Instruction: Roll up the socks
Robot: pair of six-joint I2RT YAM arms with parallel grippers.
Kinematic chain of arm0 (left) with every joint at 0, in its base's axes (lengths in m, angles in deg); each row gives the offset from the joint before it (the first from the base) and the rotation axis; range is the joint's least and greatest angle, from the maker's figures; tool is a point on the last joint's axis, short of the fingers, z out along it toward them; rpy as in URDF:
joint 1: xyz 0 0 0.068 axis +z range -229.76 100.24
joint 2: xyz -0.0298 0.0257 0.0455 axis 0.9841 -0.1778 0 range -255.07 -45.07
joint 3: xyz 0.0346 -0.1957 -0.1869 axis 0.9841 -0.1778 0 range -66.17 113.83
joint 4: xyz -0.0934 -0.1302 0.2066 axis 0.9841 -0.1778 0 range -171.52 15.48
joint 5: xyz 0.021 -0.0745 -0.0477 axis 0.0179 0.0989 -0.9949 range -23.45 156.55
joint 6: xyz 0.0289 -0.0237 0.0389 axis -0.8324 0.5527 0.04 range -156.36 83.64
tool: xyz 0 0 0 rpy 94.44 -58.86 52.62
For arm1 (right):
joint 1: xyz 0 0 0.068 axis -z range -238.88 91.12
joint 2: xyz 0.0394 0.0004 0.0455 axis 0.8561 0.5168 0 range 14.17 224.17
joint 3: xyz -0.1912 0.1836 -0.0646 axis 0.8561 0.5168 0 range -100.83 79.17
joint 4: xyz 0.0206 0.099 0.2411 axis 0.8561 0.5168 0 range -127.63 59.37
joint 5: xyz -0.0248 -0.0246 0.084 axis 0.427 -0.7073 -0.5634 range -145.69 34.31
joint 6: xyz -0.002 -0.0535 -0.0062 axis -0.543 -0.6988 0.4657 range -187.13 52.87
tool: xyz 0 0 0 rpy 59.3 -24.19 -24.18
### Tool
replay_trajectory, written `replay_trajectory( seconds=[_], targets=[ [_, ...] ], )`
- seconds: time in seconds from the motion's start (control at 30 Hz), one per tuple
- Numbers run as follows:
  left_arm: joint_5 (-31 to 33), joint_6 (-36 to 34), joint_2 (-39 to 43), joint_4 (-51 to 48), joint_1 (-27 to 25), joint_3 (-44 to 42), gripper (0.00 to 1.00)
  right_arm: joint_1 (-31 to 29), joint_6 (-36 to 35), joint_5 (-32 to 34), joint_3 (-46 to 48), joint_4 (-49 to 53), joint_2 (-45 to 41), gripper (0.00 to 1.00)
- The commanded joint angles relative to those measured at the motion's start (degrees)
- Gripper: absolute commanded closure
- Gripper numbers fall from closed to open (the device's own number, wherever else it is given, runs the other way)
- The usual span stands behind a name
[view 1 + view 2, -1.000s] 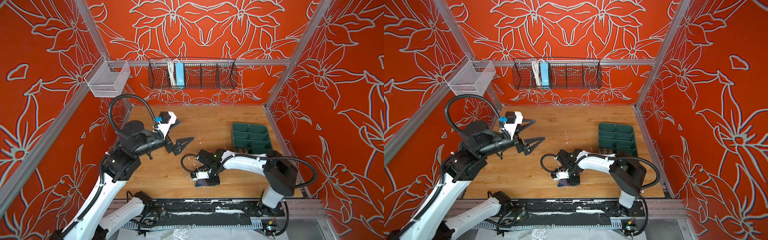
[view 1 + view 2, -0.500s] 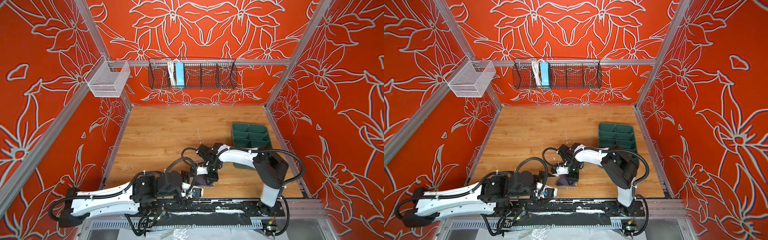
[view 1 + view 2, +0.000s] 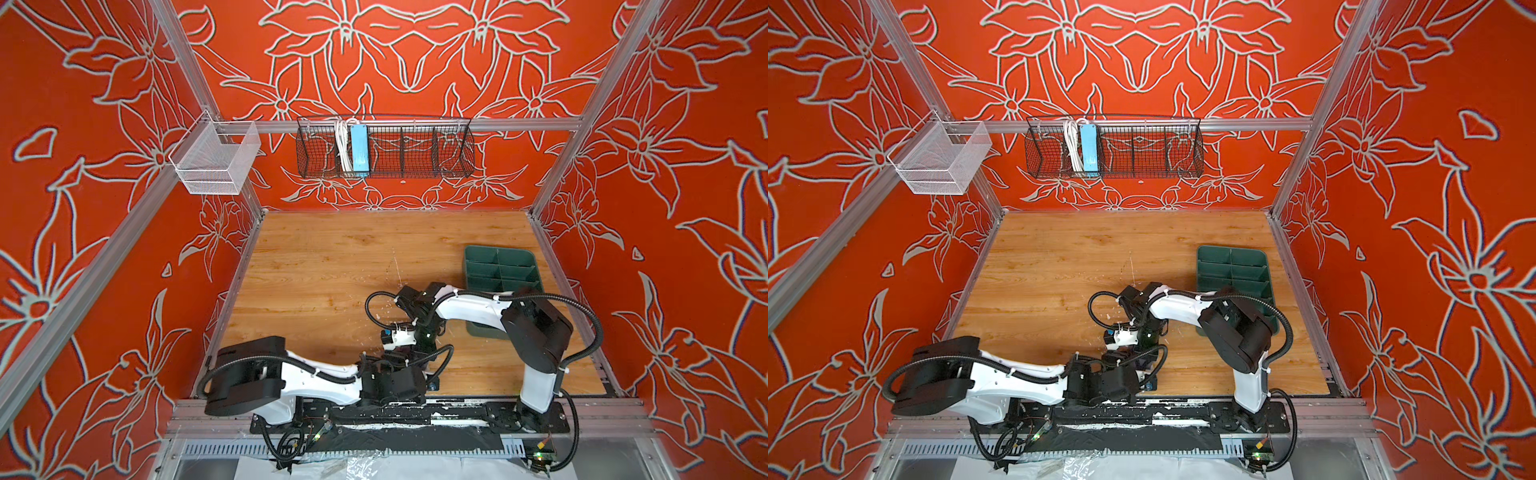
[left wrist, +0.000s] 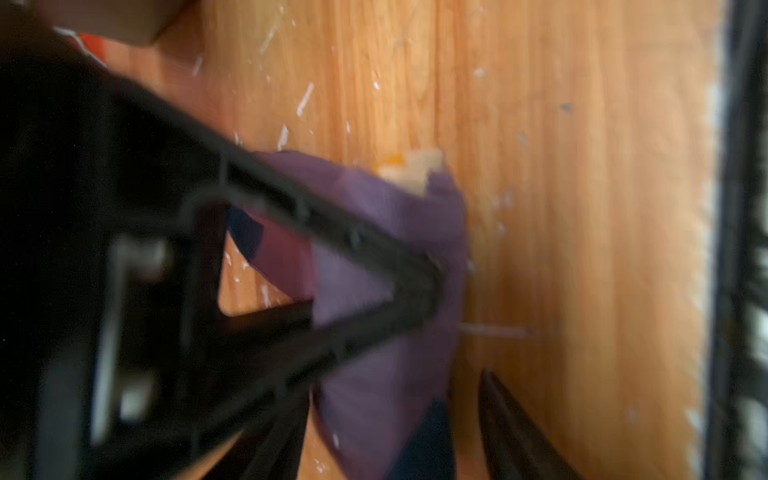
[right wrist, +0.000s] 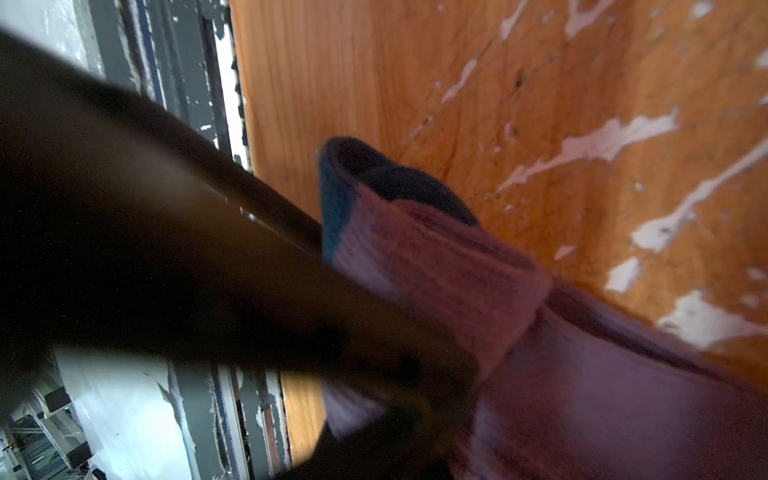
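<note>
Fig. Rolling the socks: left arm (image 3: 316, 374) and right arm (image 3: 469, 307) meet at the lower centre of the worktop (image 3: 332, 270).
In both top views the arms converge near the wooden worktop's front edge and hide most of the bundle. The wrist views show the purple sock (image 5: 436, 266), ribbed and soft, doubled into a loose fold on the wood; it will likely spring open unless pinned. The right pincer (image 5: 415, 411) is clenched on the purple sock. The left pincer (image 4: 459, 328) straddles the fold's edge; whether it grips yet cannot be told. Advisable technique: the right pincer keeps the fabric low and taut, and the left pincer takes the full fold thickness before turning. The navy toe (image 5: 345, 199) curls upward at frame centre. A pale edge (image 4: 415, 172) peeks past the fold, possibly the second sock.
</note>
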Motion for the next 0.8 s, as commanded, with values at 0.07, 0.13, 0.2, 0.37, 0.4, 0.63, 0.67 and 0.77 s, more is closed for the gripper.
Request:
replay_trajectory(
  seconds=[0.07,0.13,0.2,0.37,0.4,0.63,0.67,0.77],
  targets=[
    [6.9,2.4,-5.7,3.1,-0.1,1.5,0.70,0.1,-2.1,-0.4,2.2,-1.2,0.1,0.93],
    [5.4,3.0,-5.7,1.5,-0.1,1.9,0.89,0.3,-2.1,-0.3,2.5,-1.6,-0.7,0.90],
    [2.6,3.5,-4.9,-1.6,-0.1,2.7,1.00,0.6,-1.7,1.1,3.4,-2.7,-2.1,0.81],
    [-5.6,5.1,-3.1,-12.5,-0.1,6.0,1.00,2.3,-0.7,6.7,7.2,-6.9,-9.9,0.65],
    [-6.9,5.4,-3.3,-15.2,-0.1,7.1,1.00,3.1,-0.5,7.6,8.0,-7.9,-12.3,0.63],
    [-13.7,7.6,-6.9,-25.6,0.2,12.6,1.00,11.8,4.7,17.8,12.2,-17.5,-29.2,0.54],
    [-15.9,7.8,-7.9,-27.6,0.4,14.0,1.00,13.4,5.9,19.6,12.5,-19.0,-31.7,0.54],
    [-21.7,9.3,-10.5,-33.0,2.3,18.9,1.00,17.0,9.1,27.9,14.6,-24.3,-38.9,0.51]
  ],
)
